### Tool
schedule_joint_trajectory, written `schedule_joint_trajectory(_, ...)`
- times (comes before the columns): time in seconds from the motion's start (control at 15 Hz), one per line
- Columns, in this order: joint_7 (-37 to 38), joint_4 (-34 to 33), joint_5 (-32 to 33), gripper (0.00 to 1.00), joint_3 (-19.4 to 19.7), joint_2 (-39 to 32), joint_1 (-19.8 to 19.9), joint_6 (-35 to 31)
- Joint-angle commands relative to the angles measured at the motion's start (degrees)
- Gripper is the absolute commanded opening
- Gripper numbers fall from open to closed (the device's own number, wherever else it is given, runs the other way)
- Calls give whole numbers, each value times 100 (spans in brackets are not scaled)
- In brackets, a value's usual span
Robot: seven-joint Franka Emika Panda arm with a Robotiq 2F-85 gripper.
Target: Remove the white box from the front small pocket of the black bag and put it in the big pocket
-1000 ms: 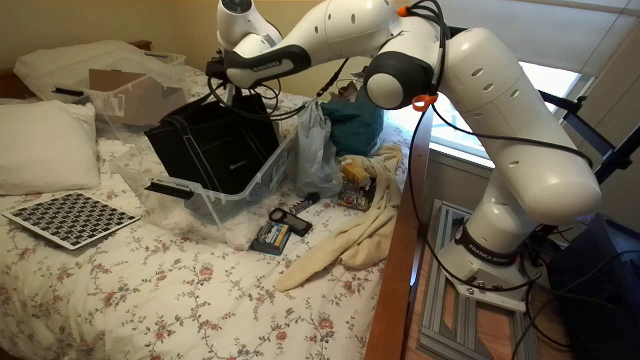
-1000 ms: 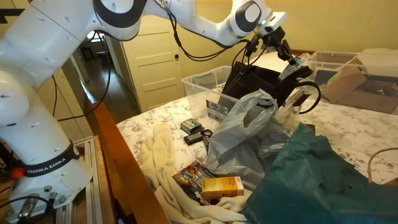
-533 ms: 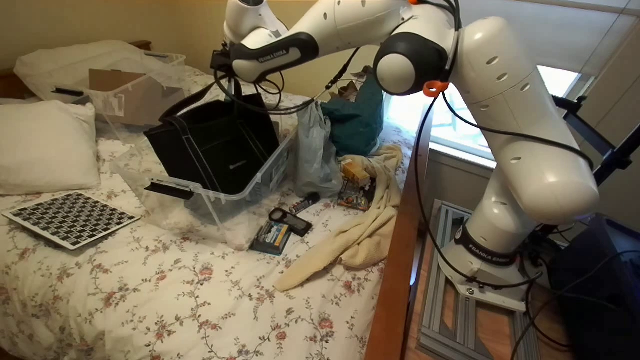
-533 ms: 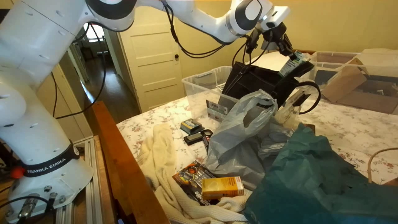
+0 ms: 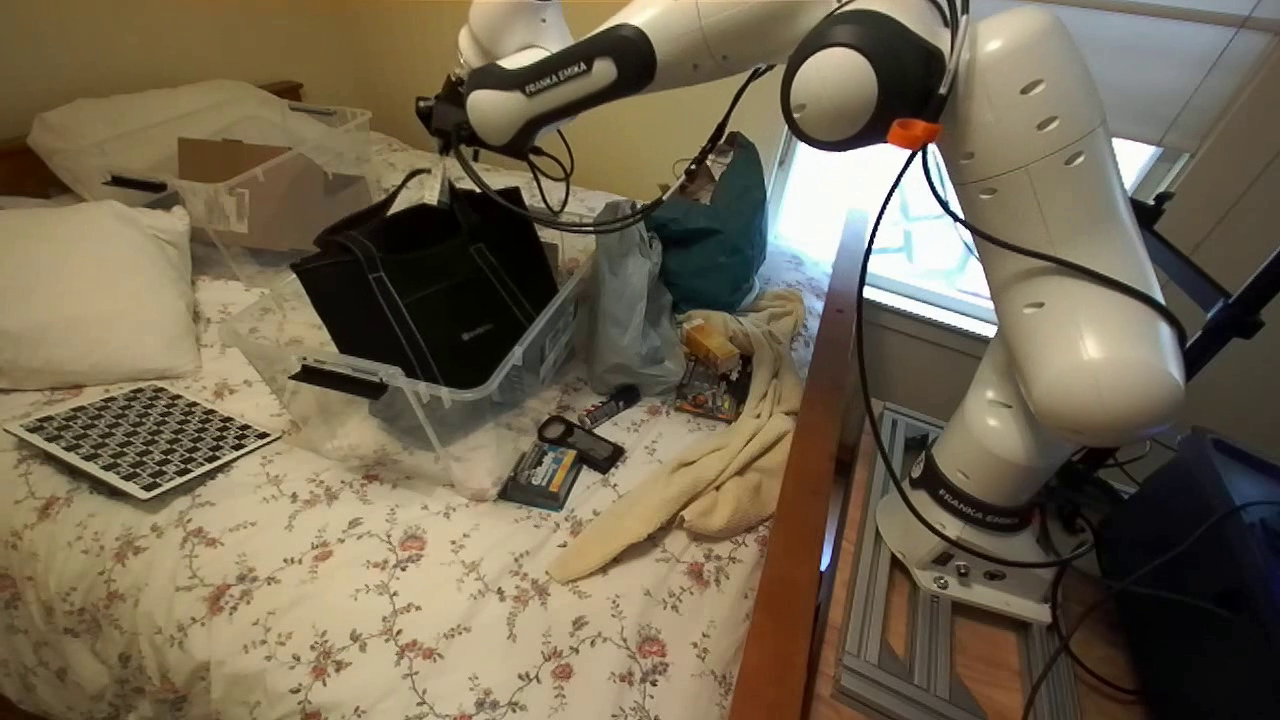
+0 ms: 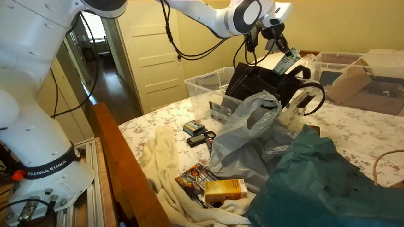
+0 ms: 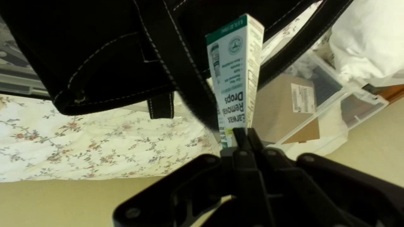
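The white box [image 7: 228,72] with green ends and "Earwax Removal Drops" printing is in the gripper [image 7: 246,130], whose fingers are closed on one end of it. In both exterior views the box [image 6: 285,64] hangs tilted at the top of the black bag [image 6: 252,80], near its handle. The gripper [image 6: 288,53] is above the bag. Only a pale sliver of the box [image 5: 434,186] shows in an exterior view above the bag [image 5: 450,300]. In the wrist view the bag [image 7: 104,53] and a strap lie behind the box. The insides of the pockets are dark and hidden.
The bag leans in a clear plastic bin [image 5: 440,392]. A grey plastic bag [image 6: 243,148] and a teal bag [image 6: 318,183] stand beside it. Another clear bin with a cardboard box [image 5: 260,195] is behind. The bag's handle [image 6: 300,71] rises close to the gripper.
The gripper has risen with the box and shifted toward the bag's middle. More of the box shows above the bag, and the handle near it has changed shape.
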State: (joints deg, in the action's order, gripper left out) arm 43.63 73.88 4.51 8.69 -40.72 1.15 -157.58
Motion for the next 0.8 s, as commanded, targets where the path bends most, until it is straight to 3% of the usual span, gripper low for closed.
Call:
schedule_joint_trajectory(0.0, -1156, 358, -616, 1, -499, 347, 295, 238)
schedule_joint_trajectory(0.27, -1232, 288, -708, 1, -131, 285, 94, 378)
schedule_joint_trajectory(0.73, 271, 235, -134, 1, 1241, 177, -675, 487)
